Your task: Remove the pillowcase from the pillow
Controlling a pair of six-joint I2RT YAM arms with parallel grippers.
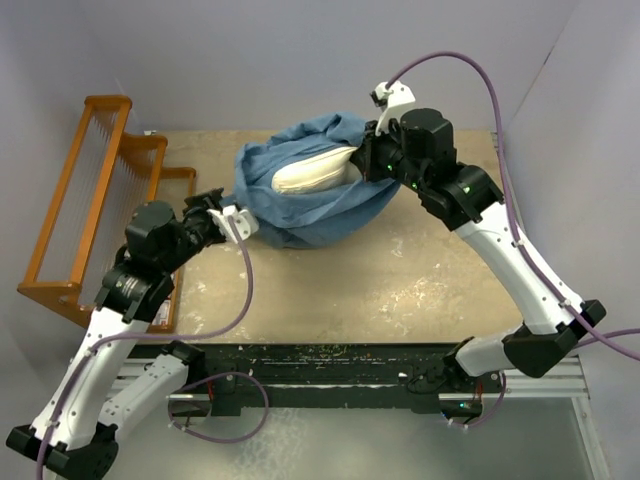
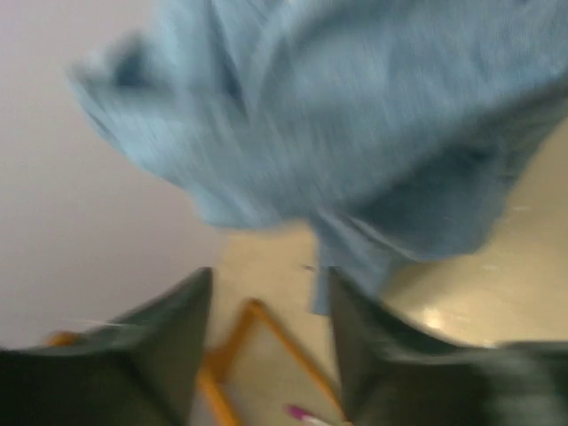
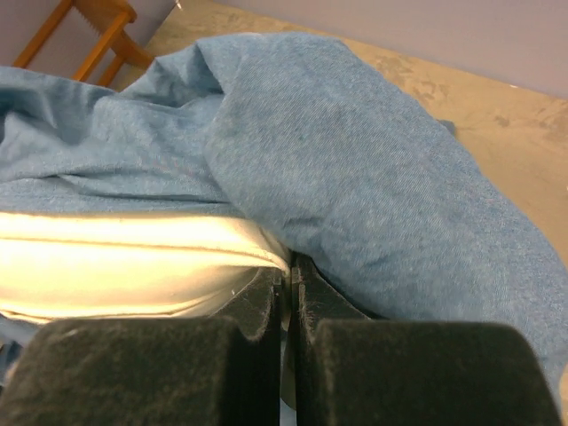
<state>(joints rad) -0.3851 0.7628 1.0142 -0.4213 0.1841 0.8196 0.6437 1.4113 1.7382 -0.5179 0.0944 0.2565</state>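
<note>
Overhead, the pillowcase hangs as a rumpled bundle of thin dusty-blue cloth above the scuffed beige worktop. A plump cream strip of the pillow shows through the mouth at the top of the pillowcase. A slatted orange wooden rack stands to the left of the pillowcase. The left arm reaches in so that its jaws sit at the pillowcase's left edge. The right arm comes in at the pillowcase's right side, where the pillow's end shows.

From the left wrist the picture is smeared with blur. The pillowcase fills the upper part as soft blue folds, and a narrow flap of it hangs down just above the right-hand jaw. The two dark, wedge-shaped jaws stand wide apart with nothing between them. Only pale worktop, orange bars of the rack and a small pink-and-white object show in the gap below the pillowcase.

From the right wrist the felt-like black jaws are pressed together to a hairline slit. Their tips are tucked under a fold of the pillowcase, where its fine-knit blue meets the smooth, bright seam of the pillow. Which of the two fabrics they pinch, I cannot tell.
</note>
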